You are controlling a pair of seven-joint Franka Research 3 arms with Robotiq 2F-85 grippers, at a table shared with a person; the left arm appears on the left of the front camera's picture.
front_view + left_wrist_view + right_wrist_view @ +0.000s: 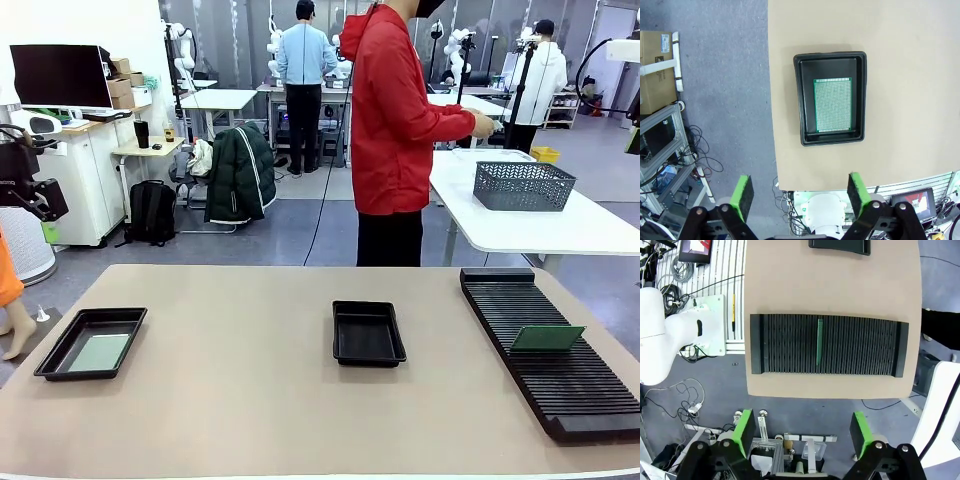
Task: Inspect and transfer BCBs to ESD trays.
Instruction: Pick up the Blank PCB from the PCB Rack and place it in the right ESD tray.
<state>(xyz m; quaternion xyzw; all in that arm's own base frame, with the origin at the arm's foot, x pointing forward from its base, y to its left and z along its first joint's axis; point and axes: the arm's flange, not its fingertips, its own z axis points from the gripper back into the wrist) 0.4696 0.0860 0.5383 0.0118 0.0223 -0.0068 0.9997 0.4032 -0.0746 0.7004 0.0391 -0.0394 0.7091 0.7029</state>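
Jaws on both arms stand released and empty. The left jaws, green pads (pixel 744 195) spread wide, look straight down from high above the left end of the worktop (pixel 240 400). The right jaws, pads (pixel 858 432) likewise spread, look down over its right end.

Below the left jaws, a black filled tray (pixel 798 100) holds one green lying board (pixel 832 105). It rests flat, its long axis along the tray's own. An empty tray (pixel 368 335) sits mid-worktop, well apart from the filled one.

At the right end, a long black slotted rack (pixel 570 390) carries one standing board (pixel 547 338), set on edge in a slot near the rack's middle. From the right wrist, this board (pixel 819 342) reads as a thin green line directly ahead of the jaws, lying along its slot and across the rack's length. The gap between the pads runs at right angles to that line, so each pad faces one flat side of the board.

The right arm is clearly the nearer. A plain descent would probably straddle the board without turning the wrist. The empty tray lies beyond the rack, towards the robot's left.

No brand or print can be read on the boards, trays or rack. A carton (pixel 655 70) on the floor appears to bear a label, too small to read.
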